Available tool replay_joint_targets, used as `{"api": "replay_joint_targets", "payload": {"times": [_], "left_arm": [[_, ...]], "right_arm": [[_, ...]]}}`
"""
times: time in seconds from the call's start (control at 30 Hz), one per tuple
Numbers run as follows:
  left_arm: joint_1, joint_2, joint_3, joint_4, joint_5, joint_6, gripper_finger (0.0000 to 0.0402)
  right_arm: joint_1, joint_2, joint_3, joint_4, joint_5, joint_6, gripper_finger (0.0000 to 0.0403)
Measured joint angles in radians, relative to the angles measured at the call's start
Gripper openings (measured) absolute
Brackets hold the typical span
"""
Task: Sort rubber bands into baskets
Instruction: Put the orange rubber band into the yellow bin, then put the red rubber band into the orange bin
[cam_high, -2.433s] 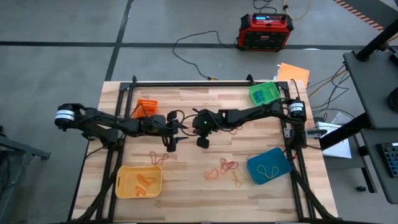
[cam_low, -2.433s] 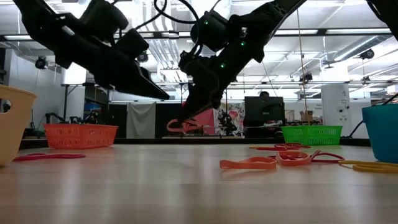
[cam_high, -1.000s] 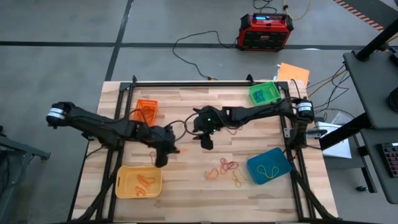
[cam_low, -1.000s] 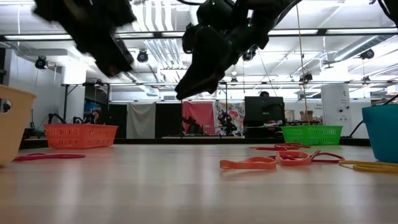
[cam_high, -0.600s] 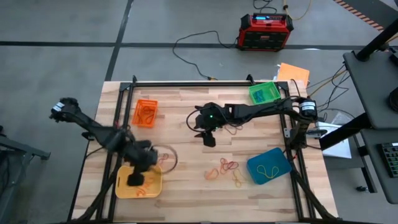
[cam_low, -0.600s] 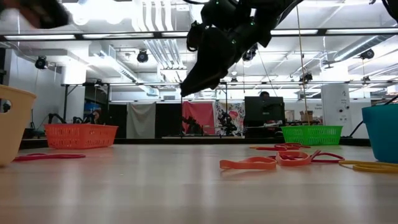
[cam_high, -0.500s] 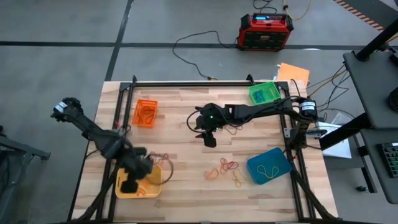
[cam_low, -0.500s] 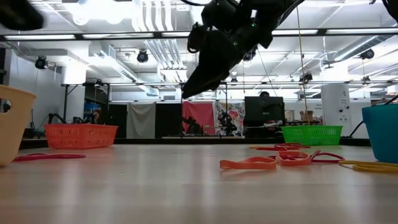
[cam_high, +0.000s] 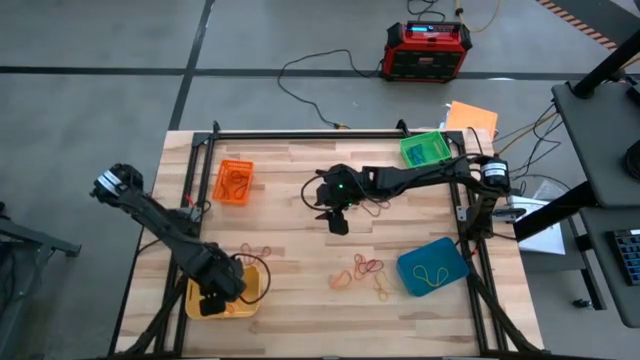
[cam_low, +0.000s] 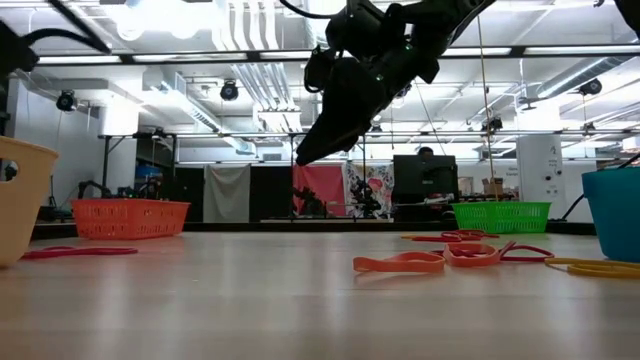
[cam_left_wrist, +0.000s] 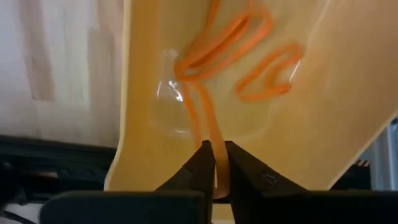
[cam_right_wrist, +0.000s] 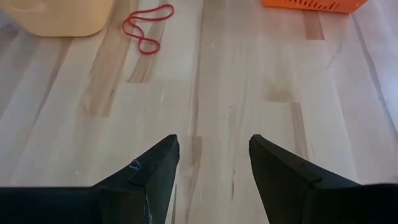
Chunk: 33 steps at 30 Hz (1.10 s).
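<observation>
Orange rubber band (cam_left_wrist: 200, 121) pinched by left fingers (cam_left_wrist: 203, 165), yellow basket (cam_left_wrist: 323, 124)

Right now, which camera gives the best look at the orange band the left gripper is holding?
The left wrist view: the left gripper pinches the orange band over the yellow basket. In the high view the arm hides it. The low and right wrist views don't show it.

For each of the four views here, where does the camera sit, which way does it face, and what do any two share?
High: overhead, straight down; both arms, left gripper over the wide yellow plastic basket.
Low: table height, level across the table; right gripper hangs above.
Left wrist: faces into the yellow basket, fingers shut on an orange rubber band.
Right wrist: faces the wooden table, fingers open.
Shared: right wrist and high show the red rubber band beside the yellow basket.
</observation>
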Motion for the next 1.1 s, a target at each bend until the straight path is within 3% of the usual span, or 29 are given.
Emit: {"api": "replay_joint_targets", "payload": {"times": [0.4, 0.57, 0.8, 0.93, 1.1], "left_arm": [[0.001, 0.002, 0.034, 0.002, -0.016, 0.07, 0.0118], [0.001, -0.029, 0.132, 0.003, -0.264, 0.185, 0.0119], [0.036, -0.127, 0.212, 0.016, -0.61, 0.415, 0.009], [0.082, -0.211, 0.165, 0.067, -0.676, 0.53, 0.0072], [0.171, -0.326, 0.032, 0.209, -0.683, 0.672, 0.0052]], "right_arm": [[-0.002, 0.0, 0.0, -0.001, 0.0, -0.014, 0.0192], [-0.009, -0.004, 0.0, -0.006, 0.0, -0.052, 0.0192], [-0.023, -0.009, -0.013, -0.008, -0.001, -0.099, 0.0192], [-0.023, -0.009, -0.036, 0.032, -0.002, -0.117, 0.0192], [-0.009, 0.019, -0.072, 0.226, -0.016, -0.114, 0.0192]]}}
